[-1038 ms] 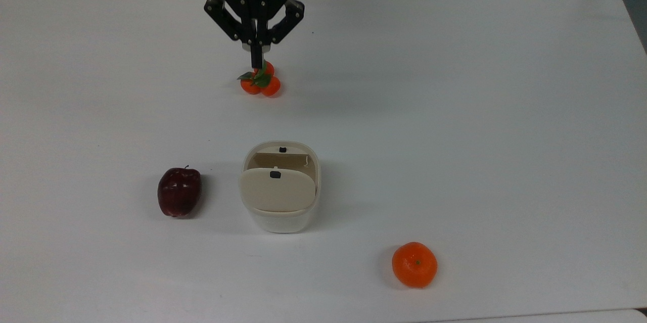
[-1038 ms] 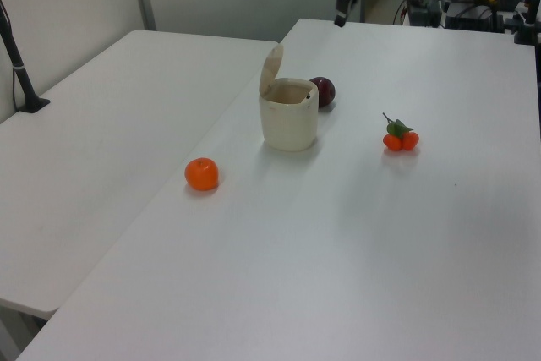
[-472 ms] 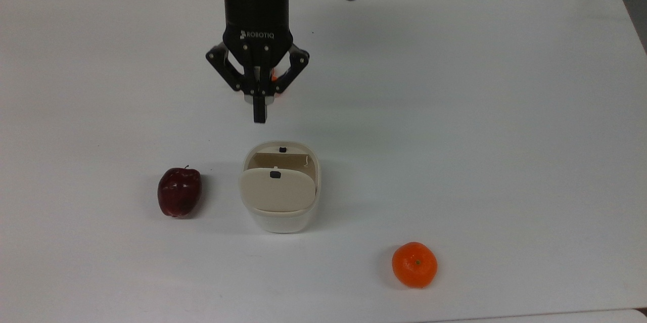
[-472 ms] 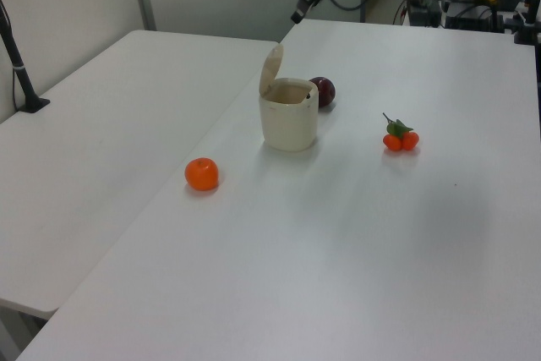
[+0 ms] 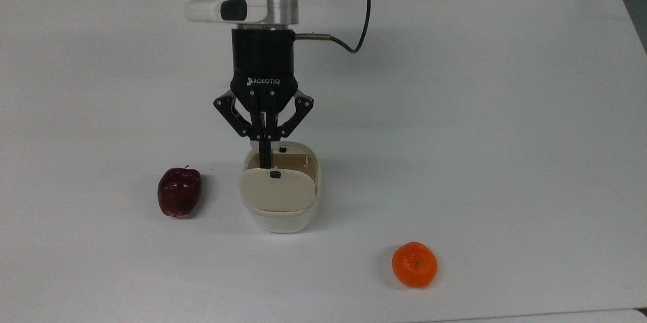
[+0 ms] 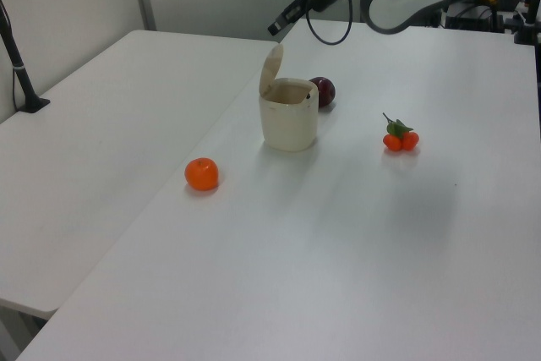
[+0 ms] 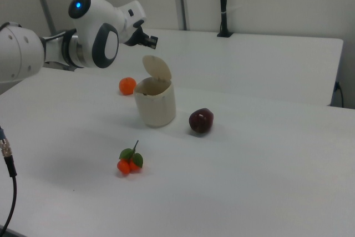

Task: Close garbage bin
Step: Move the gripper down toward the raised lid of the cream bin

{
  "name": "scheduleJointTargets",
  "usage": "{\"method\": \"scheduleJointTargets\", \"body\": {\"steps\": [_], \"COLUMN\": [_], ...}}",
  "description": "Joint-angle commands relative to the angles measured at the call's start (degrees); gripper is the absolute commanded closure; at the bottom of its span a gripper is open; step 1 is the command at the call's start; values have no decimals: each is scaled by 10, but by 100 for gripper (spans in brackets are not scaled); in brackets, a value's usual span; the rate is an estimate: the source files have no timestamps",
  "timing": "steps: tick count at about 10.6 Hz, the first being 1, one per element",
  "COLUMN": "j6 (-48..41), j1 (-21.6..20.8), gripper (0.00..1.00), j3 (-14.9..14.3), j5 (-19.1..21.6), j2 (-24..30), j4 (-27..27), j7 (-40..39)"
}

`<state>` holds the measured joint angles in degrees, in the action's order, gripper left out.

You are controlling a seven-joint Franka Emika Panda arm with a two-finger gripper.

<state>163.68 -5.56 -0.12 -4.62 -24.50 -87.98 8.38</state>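
Note:
The garbage bin (image 5: 281,222) is cream-white and stands mid-table with its beige lid (image 5: 277,192) hinged up, so the inside is open. The left view shows the bin (image 6: 289,120) with the lid (image 6: 271,68) standing nearly upright. My gripper (image 5: 264,159) is shut with nothing in it. In the top view its fingertips hang over the bin's open mouth, just behind the lid. The gripper (image 6: 278,26) sits well above the lid's top edge in the left view, and in the right view the gripper (image 7: 152,40) is above and left of the lid (image 7: 157,68).
A dark red apple (image 5: 179,192) lies to the top view's left of the bin. An orange (image 5: 414,264) rests near the front right. A cluster of small oranges with leaves (image 6: 401,137) sits behind the bin. White table (image 5: 505,110) all around.
My gripper has travelled from above the small orange cluster toward the bin and now hangs over its open mouth. It stayed shut. The bin and fruit have not moved.

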Motion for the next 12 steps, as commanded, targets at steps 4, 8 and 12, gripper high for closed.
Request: {"method": "scheduleJointTargets", "body": {"steps": [4,8,12], "j6": [54,15,-96], "j1": [-3,-3,-3], "gripper": [100,100,100], "j3": [-3,-4,-3], "j5": [-6,-7,-6], "j2": [-27,-22,-10], "j4": [4,4,17], "j7": [4,1,-9]}}
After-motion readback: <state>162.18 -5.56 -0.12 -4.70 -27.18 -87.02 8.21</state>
